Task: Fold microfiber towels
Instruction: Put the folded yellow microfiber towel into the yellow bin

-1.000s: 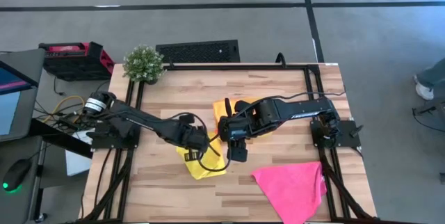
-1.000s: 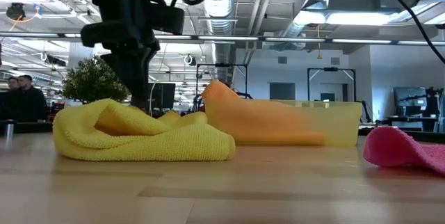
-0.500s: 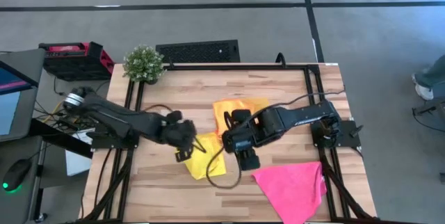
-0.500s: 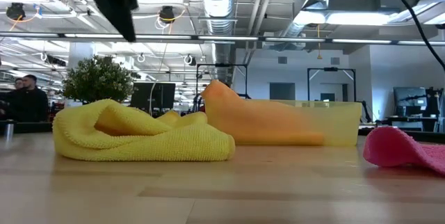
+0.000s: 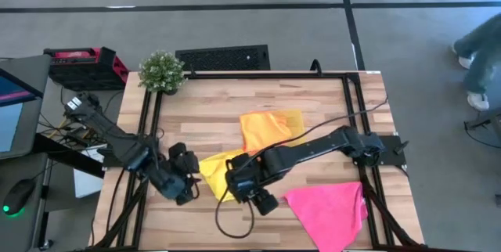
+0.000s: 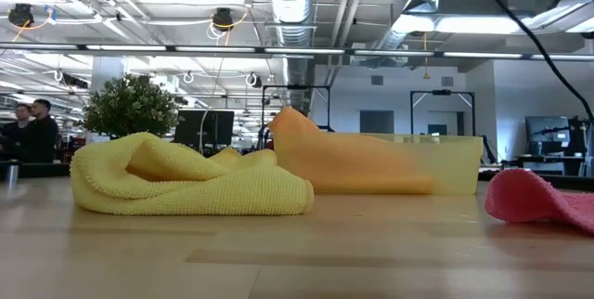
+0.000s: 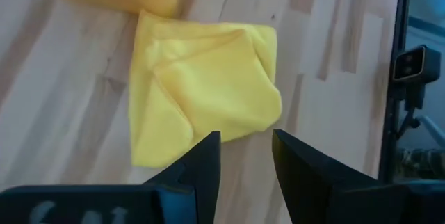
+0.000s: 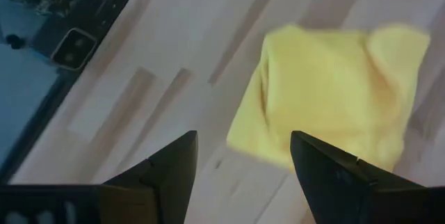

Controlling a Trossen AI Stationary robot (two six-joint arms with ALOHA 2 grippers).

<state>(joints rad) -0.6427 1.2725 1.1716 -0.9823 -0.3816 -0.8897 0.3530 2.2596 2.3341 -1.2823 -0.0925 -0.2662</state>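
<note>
Item: bright yellow microfiber towel (image 5: pixel 217 175), loosely folded, mid-table beside the translucent tray (image 6: pixel 445 174) of orange cloth (image 5: pixel 270 130). My left gripper (image 7: pixel 245 163) and right gripper (image 8: pixel 243 156) hover, fingers spread, empty. Advice: square edges, press flat.

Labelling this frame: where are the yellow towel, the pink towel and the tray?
Bright yellow microfiber towel (image 5: pixel 213 174): high view, its centre.
Hot pink microfiber towel (image 5: pixel 333 209): high view, its middle.
Translucent yellow rectangular tray (image 6: pixel 459 167): low view, its side wall.

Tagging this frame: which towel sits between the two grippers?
The yellow towel, lying bunched between the left gripper and right gripper. The orange one is behind in the tray; the pink one lies apart.
</note>
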